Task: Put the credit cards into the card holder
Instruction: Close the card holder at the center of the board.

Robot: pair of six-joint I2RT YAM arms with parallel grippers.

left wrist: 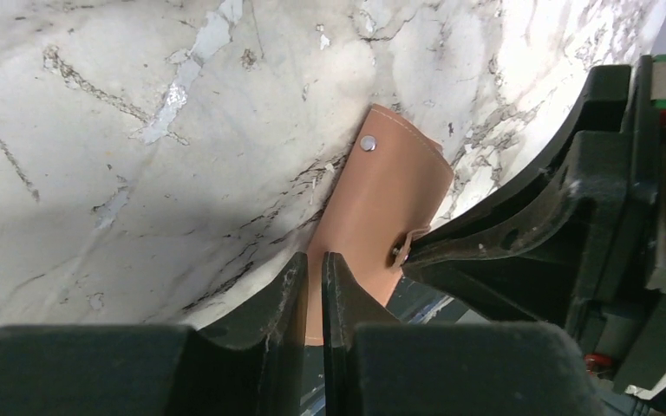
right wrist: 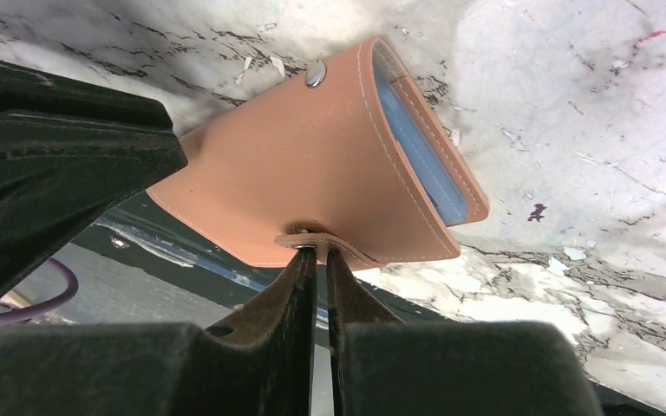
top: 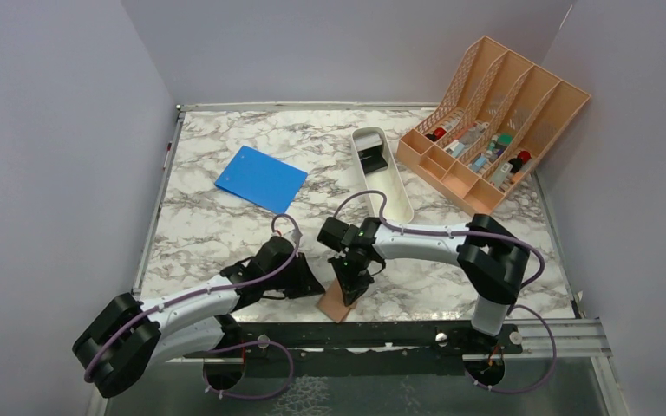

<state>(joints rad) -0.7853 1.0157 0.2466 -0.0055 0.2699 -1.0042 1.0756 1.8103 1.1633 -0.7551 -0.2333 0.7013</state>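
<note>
The card holder (top: 338, 303) is a brown leather-like wallet held just above the table's near edge. In the left wrist view my left gripper (left wrist: 315, 260) is shut at the card holder's (left wrist: 390, 199) left edge. My right gripper (right wrist: 319, 253) is shut, and its tips touch the snap tab (right wrist: 325, 240) of the card holder (right wrist: 312, 165). A pale blue layer (right wrist: 425, 165) shows inside its open side; I cannot tell whether it is lining or card. From above, the left gripper (top: 310, 283) and the right gripper (top: 352, 286) flank the holder. No loose credit cards show clearly.
A blue notebook (top: 261, 178) lies at the back left. A long white tray (top: 392, 186) with a dark item in it stands mid-back. A peach lattice organiser (top: 494, 130) stands at the back right. The black front rail (top: 399, 334) runs below the holder.
</note>
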